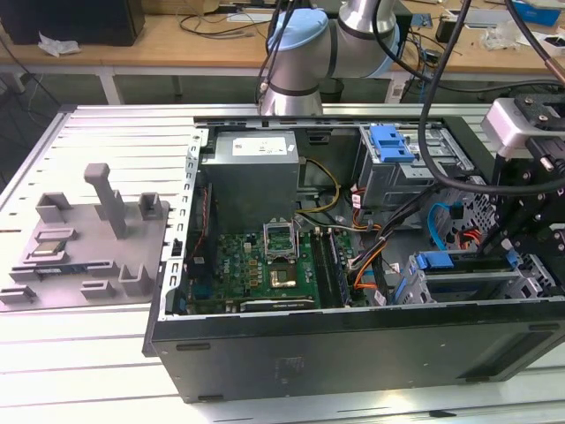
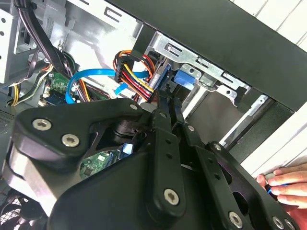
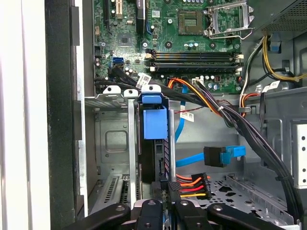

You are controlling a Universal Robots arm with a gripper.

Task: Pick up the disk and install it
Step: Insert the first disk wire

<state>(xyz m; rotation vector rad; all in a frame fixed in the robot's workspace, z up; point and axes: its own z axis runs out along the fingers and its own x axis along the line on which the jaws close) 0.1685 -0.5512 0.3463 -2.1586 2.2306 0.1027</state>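
One flat disk in a blue plastic carrier frame stands on edge in a metal drive bay of the open black computer case. In the exterior view its blue end lies at about 4 o'clock from the green motherboard, close to the case's front wall.

The black two-fingered gripper reaches into the case at the disk's other end. In both wrist views its fingers are drawn close together, one on each side of the disk's thin edge, so it looks clamped on the disk. In the exterior view the gripper hangs at 3 o'clock from the disk's blue end.

A flat blue data cable and a connector with orange, red and yellow wires lie just beside the bay. A second blue-latched bay sits at 1 o'clock from the motherboard, and the grey power supply box at 12 o'clock.

Outside the case, at 9 o'clock, a grey moulded plastic tray with upright posts rests on the slatted metal table. A person's hand is over the table, apart from the case wall.
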